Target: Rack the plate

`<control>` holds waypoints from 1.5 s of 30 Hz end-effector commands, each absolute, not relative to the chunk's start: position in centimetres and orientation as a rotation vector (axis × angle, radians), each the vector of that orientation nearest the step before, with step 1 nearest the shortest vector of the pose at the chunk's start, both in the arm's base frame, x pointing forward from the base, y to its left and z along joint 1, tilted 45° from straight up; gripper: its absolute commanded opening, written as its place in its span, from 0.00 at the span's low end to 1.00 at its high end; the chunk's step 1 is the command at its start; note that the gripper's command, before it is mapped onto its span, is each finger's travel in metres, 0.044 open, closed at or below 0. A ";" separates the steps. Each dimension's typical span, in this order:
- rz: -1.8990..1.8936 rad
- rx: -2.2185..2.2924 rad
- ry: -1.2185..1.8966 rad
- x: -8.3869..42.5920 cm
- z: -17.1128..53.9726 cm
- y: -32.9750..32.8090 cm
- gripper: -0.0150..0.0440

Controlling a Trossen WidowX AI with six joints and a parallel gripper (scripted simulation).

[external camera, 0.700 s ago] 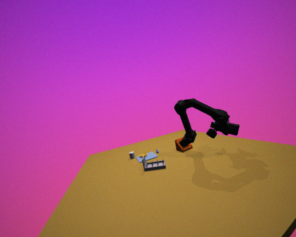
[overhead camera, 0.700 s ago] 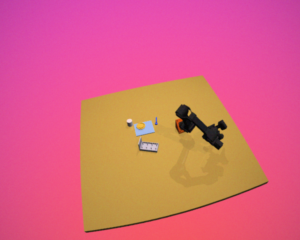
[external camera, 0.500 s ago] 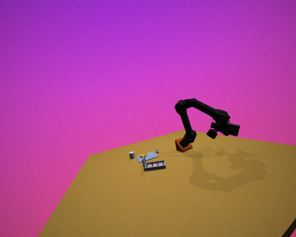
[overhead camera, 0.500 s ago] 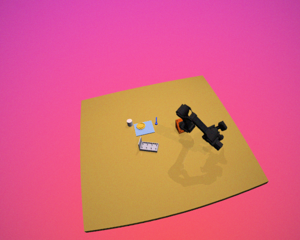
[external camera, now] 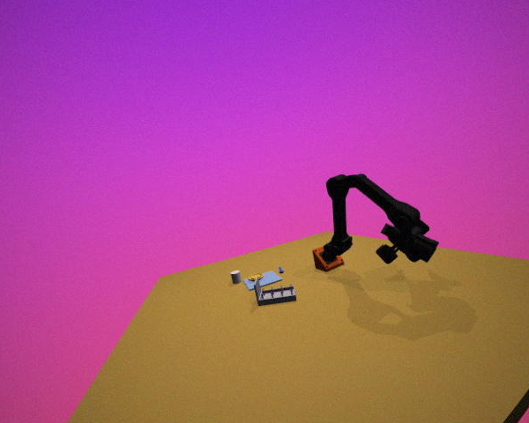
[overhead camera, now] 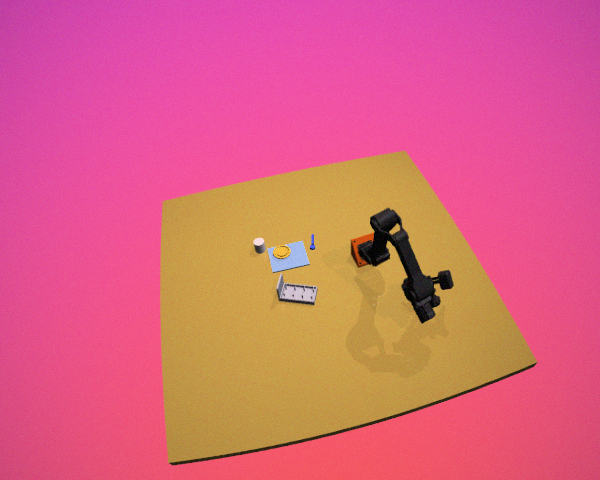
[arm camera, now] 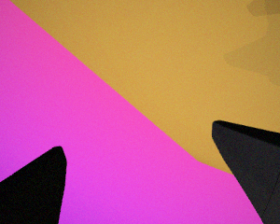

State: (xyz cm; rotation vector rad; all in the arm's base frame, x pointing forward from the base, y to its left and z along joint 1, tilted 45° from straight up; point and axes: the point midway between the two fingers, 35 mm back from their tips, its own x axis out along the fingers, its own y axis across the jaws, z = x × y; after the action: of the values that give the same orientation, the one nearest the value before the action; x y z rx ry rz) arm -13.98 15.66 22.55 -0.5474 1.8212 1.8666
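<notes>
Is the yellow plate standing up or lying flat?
Lying flat. The round yellow plate rests face-up on the light blue mat, outside the grey dish rack, with the black arm far away.

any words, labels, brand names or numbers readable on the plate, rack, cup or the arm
None can be read in any view.
plate: yellow with a ring pattern, no lettering.
dish rack: plain grey, no label.
cup: plain white.
blue mat: plain.
arm and its orange base: no brand or number visible; they are small here, so fine print could not be told.
</notes>
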 end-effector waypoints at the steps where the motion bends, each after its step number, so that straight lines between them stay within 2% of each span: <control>1: 1.789 -0.449 1.779 -11.7 22.8 18.1 0.93; 15: 1.424 -0.096 1.638 0.4 23.1 24.0 0.93; 29: 1.102 0.098 1.478 14.5 22.4 23.3 0.93; 36: 0.903 0.185 1.472 23.7 20.0 18.5 0.93; 45: 0.666 0.313 1.450 33.2 15.4 6.9 0.93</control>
State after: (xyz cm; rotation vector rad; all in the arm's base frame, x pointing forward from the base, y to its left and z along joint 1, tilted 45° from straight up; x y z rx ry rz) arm 31.18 10.70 16.76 0.2832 1.4586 0.7283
